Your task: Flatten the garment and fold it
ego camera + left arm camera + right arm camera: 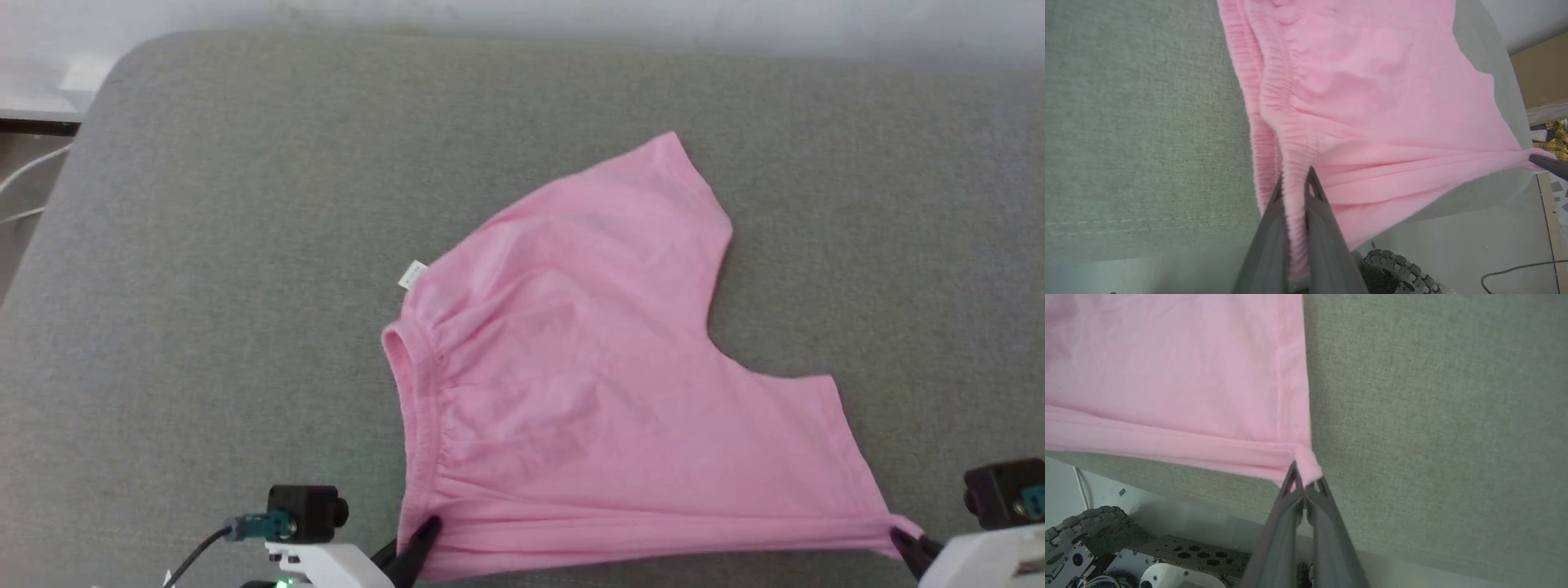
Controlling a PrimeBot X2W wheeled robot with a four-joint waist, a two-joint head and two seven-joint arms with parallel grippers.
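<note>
The pink garment [588, 376] lies spread on the grey padded surface [204, 286], waistband to the left, a small white label [412, 274] at its far left edge. My left gripper [426, 529] is shut on the near end of the gathered waistband [1294, 163]. My right gripper [900, 535] is shut on the near corner of a leg hem [1306, 467]. The near edge of the garment [1392, 163] is pulled taut between the two and lifted slightly off the surface. The far leg [653, 196] points to the upper right.
The grey surface's near edge [1412, 559] runs just under both grippers, with the robot's base and wheels [1081, 535] below it. A cardboard box [1541, 77] stands beyond the right side. White cables [24, 175] hang off the far left.
</note>
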